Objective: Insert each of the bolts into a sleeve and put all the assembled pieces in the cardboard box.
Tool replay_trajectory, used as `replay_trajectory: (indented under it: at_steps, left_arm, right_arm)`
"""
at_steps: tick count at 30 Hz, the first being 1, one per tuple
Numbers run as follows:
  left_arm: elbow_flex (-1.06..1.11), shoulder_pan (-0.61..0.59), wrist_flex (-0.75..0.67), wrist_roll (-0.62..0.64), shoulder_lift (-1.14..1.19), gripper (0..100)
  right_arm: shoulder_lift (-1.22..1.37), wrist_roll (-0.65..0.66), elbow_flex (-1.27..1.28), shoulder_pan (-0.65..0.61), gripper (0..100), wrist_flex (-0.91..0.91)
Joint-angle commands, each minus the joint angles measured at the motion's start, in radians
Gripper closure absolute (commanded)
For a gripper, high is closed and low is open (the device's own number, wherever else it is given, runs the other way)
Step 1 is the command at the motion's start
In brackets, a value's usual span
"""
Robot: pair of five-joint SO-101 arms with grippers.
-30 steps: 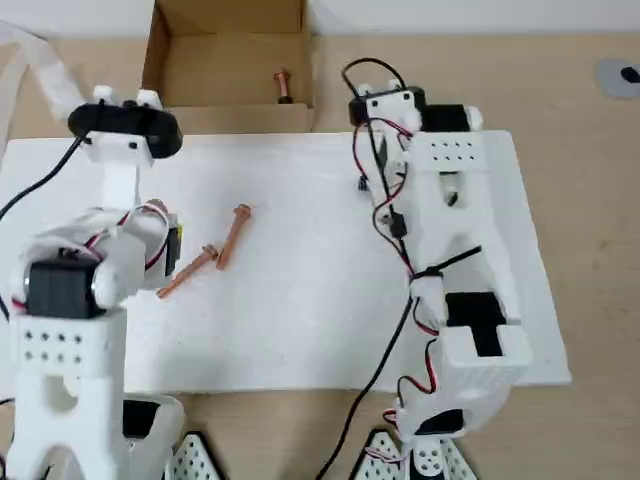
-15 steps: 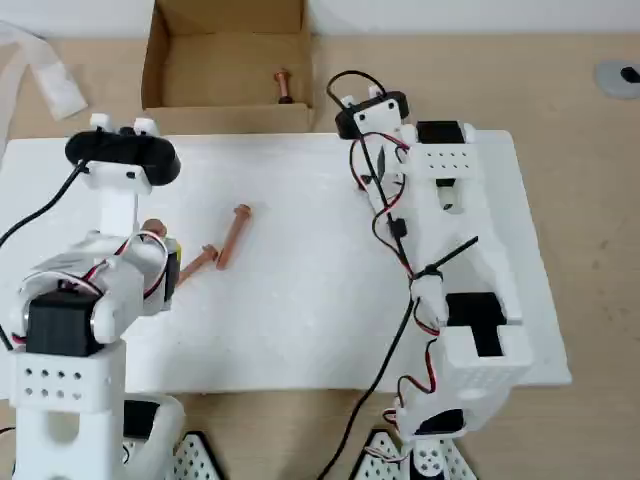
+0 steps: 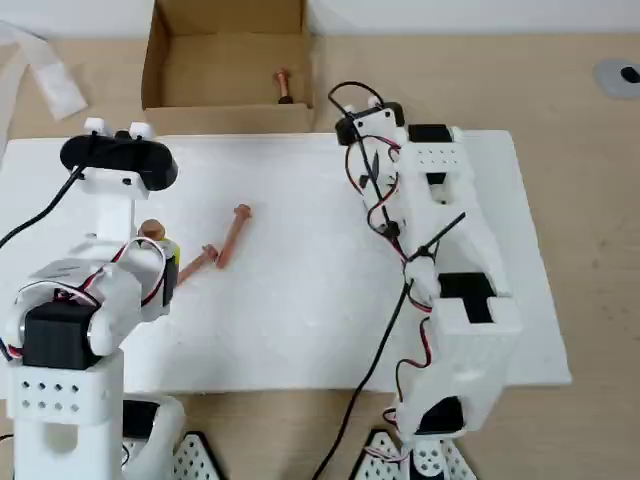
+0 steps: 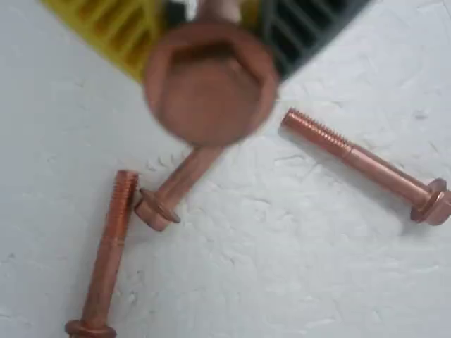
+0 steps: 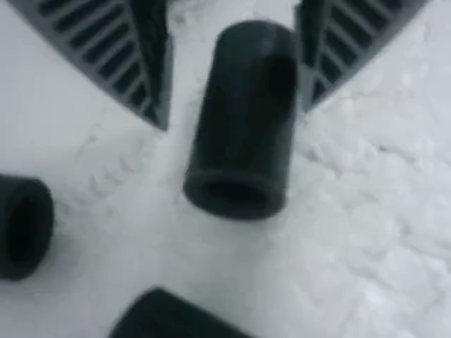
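White mat on tan table; left pincer clamps bolt, right pincer apart around sleeve.

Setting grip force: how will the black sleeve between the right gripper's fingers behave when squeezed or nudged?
The sleeve is round, so a nudge may roll it, though the rough white sheet should slow that. Its matte surface suggests rubber: probably light and grippy.
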Motion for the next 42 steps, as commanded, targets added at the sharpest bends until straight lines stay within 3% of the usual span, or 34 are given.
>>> replay_trajectory:
  at_steps: [1, 16, 20, 30, 35, 42]
  left_arm:
    - [-0.006, 0.006, -0.008, -0.008, -0.018, 99]
    - [-0.009, 0.005, -0.002, -0.005, -0.018, 99]
    - [-0.014, 0.005, -0.002, -0.005, -0.018, 99]
    - [-0.015, 0.005, -0.002, -0.005, -0.018, 99]
    - [-0.057, 0.005, 0.029, -0.005, -0.018, 99]
    - [-0.158, 0.005, 0.109, -0.005, -0.018, 99]
  right_arm:
    - [0.012, -0.006, -0.050, 0.015, 86.4, -0.014]
    - [0.088, -0.005, -0.047, 0.015, 87.2, -0.008]
    - [0.090, -0.005, -0.048, 0.015, 98.4, 0.006]
    - [0.079, -0.006, -0.054, 0.007, 98.9, 0.057]
    - [-0.039, -0.005, -0.176, 0.005, 98.9, 0.229]
    - [-0.397, -0.003, -0.286, -0.038, 98.9, 0.405]
